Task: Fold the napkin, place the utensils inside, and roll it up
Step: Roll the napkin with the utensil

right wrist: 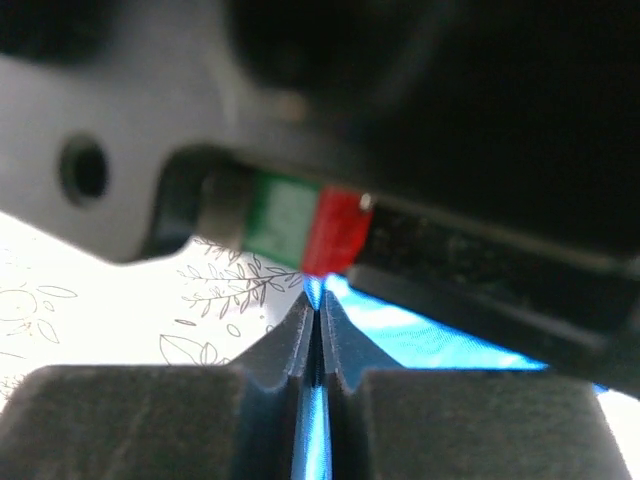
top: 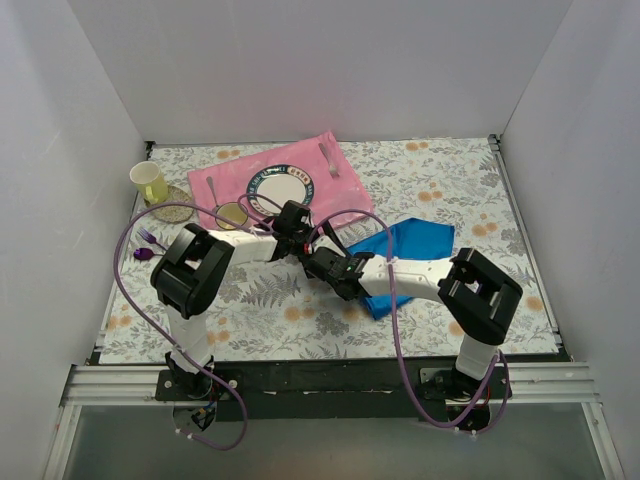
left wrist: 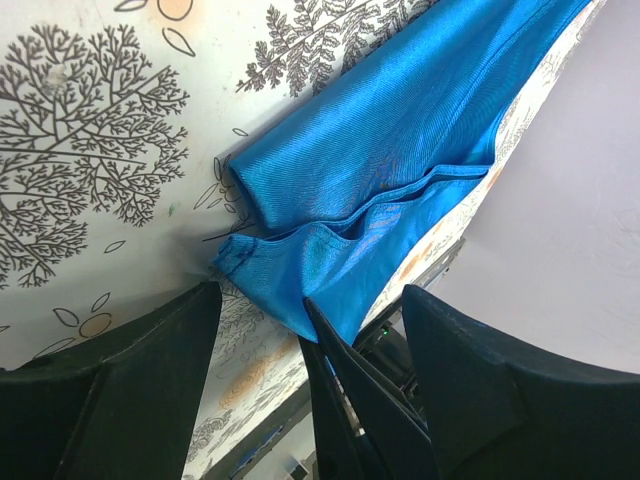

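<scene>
Step in hand: first fold. My right gripper (right wrist: 315, 305) is pinched on a corner of the napkin (top: 415, 245), mid-surface (top: 440, 175); my left gripper (left wrist: 312, 292) stands wide beside it.
Method: I carry the corner straight across and align the edges.
Count: one napkin, one pink mat (top: 225, 180), one plate (top: 280, 187), one cup (top: 150, 182).
</scene>
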Controlling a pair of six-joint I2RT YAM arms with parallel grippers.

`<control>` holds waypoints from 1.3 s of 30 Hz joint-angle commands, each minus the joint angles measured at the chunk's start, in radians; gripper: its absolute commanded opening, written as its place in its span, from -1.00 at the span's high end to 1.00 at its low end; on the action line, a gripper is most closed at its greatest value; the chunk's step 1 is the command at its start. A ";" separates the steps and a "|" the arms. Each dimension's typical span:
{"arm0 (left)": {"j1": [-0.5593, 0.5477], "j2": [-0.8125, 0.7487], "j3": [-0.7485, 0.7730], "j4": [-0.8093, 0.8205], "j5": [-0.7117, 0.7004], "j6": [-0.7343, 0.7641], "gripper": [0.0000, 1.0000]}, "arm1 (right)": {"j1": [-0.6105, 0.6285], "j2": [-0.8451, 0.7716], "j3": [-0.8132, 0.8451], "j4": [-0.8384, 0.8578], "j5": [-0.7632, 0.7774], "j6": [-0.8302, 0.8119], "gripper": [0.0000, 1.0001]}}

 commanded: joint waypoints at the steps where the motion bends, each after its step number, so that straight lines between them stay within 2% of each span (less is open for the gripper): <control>1: 0.019 -0.045 -0.043 -0.097 -0.037 0.061 -0.48 | -0.011 0.021 -0.021 -0.043 0.024 0.031 0.88; 3: 0.019 -0.046 -0.045 -0.097 -0.036 0.065 -0.50 | -0.017 0.016 -0.025 -0.041 0.029 0.034 0.86; 4: 0.019 -0.046 -0.045 -0.097 -0.033 0.071 -0.60 | -0.017 0.016 -0.024 -0.050 0.036 0.035 0.71; 5: 0.019 -0.045 -0.040 -0.098 -0.032 0.072 -0.62 | -0.015 0.014 -0.022 -0.056 0.046 0.045 0.61; 9: 0.019 -0.043 -0.028 -0.092 -0.017 0.075 -0.63 | -0.028 0.010 -0.010 -0.099 0.069 0.066 0.46; 12: 0.019 -0.051 -0.028 -0.089 -0.003 0.081 -0.58 | -0.044 -0.021 -0.018 -0.115 0.066 0.083 0.28; 17: 0.018 -0.074 -0.032 -0.086 0.024 0.083 -0.44 | -0.067 -0.103 -0.028 -0.089 -0.057 0.074 -0.03; 22: 0.010 -0.063 -0.012 -0.071 0.041 0.063 -0.45 | -0.074 -0.147 -0.018 -0.119 -0.144 0.086 -0.14; 25: 0.001 -0.006 0.038 -0.060 0.063 0.057 -0.47 | -0.074 -0.182 -0.048 -0.101 -0.201 0.089 -0.24; 31: -0.031 0.079 0.135 -0.060 0.072 0.048 -0.47 | -0.081 -0.199 -0.129 -0.063 -0.230 0.091 -0.34; 39: -0.033 0.126 0.218 -0.106 0.034 0.069 -0.46 | -0.095 -0.188 -0.145 -0.150 -0.100 0.123 -0.31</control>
